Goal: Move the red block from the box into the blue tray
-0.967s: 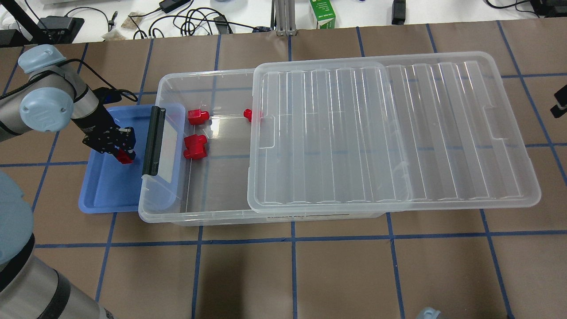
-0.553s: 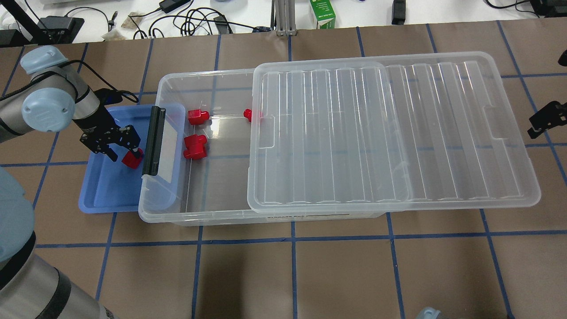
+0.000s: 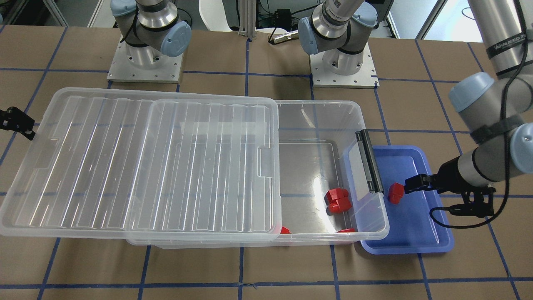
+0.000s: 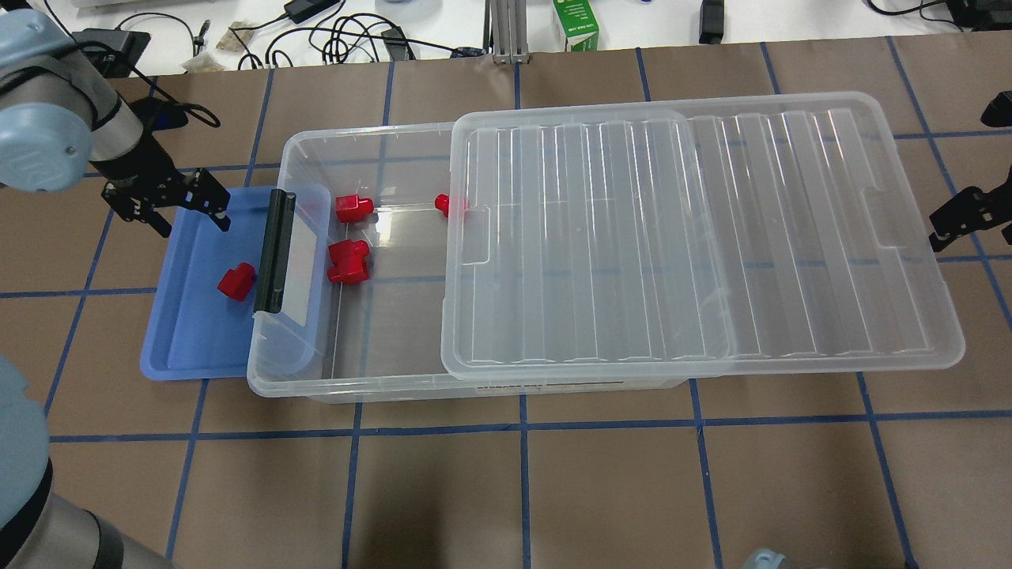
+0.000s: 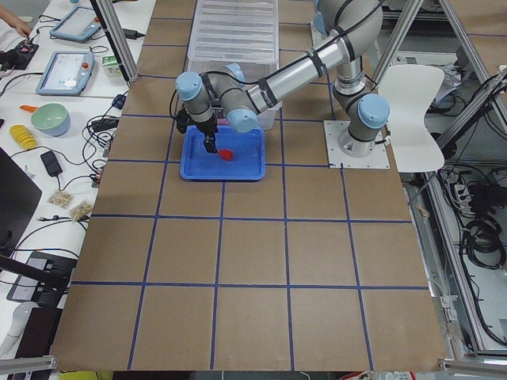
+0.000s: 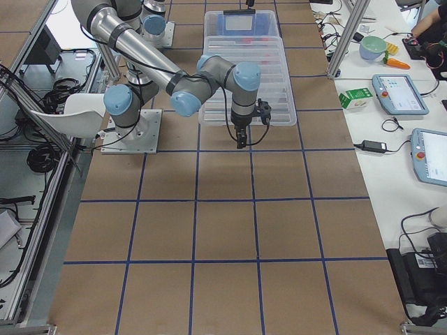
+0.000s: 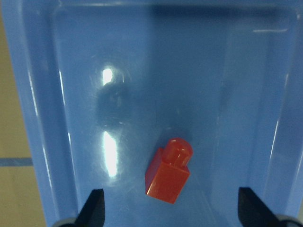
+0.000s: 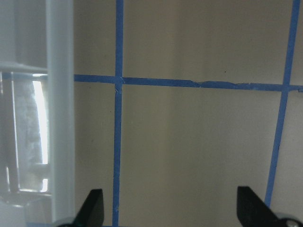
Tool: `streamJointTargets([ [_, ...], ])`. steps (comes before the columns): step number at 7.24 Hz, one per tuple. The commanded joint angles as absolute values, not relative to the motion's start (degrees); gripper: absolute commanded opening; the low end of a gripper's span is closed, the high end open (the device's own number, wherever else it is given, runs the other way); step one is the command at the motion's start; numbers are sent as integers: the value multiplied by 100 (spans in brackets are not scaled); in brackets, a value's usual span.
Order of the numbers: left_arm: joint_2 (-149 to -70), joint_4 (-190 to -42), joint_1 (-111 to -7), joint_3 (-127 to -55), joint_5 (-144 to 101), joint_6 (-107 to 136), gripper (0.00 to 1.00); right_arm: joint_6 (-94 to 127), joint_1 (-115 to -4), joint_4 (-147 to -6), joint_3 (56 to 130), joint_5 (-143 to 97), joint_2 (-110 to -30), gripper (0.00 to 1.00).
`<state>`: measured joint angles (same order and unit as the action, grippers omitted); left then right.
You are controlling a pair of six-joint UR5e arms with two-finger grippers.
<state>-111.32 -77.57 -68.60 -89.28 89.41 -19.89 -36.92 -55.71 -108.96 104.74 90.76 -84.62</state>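
The red block [image 4: 236, 282] lies in the blue tray [image 4: 186, 340], just beside the black clip bar [image 4: 274, 251] of the box [image 4: 364, 138], whose end overlaps the tray and blurs that strip of it. The left tool [image 4: 192, 221] hangs above the tray, spread and empty; the right tool [image 8: 170, 213], cut off at the overhead view's edge, shows spread tips over the tabletop [image 8: 199, 151]. The lid [image 4: 696, 237] half hides one red piece [image 4: 449, 205]

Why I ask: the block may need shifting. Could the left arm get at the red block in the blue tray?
Probably yes. The red block lies uncovered in the blue tray, the open left tool hangs above it, nothing between; the black clip bar stands close beside.
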Motion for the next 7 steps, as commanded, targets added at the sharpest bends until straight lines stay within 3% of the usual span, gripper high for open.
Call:
streamJointTargets([
  [1, -10506, -8644, -7160, -8264, 8947, -1463, 100, -3490, -5659, -10890, 10477, 9062, -8429, 100],
  [4, -9670, -9419, -8268, -8024, 8948, -731, 100, -3043, -6134, -10951, 10485, 9070, -8437, 100],
  [7, -9290, -9615, -9023, -8313, 9008, 69, 100, -2411, -6634, -10951, 10503, 9070, -8437, 100],
])
